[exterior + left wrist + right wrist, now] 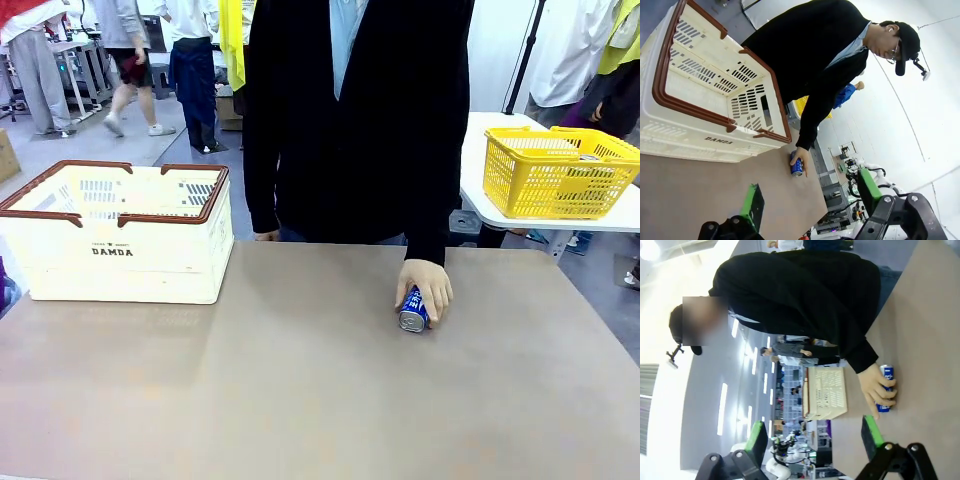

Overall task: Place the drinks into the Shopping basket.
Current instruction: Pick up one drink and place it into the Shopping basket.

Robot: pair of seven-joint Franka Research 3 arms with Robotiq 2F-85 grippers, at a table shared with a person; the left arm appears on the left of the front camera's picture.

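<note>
The left gripper has its jaws wide open. Nothing is between its green pads. It hangs above the brown table, on the near side of the Shopping basket.

The right gripper also has its jaws wide open, and it holds nothing.

The Shopping basket is big and cream-white, with a dark brown rim and the word "DAMDA" on its side. It sits on the left part of the table.

The blue can is on the table, well apart from the Shopping basket, off to its right and a bit nearer the robot. It looks to be lying on its side, with its silver top facing the robot. A person's hand rests on top of the can. The person wears a black sleeve and stands at the far side of the table, to the right of the Shopping basket.

A small yellow basket sits on a white table, far to the right of the Shopping basket and farther back.
</note>
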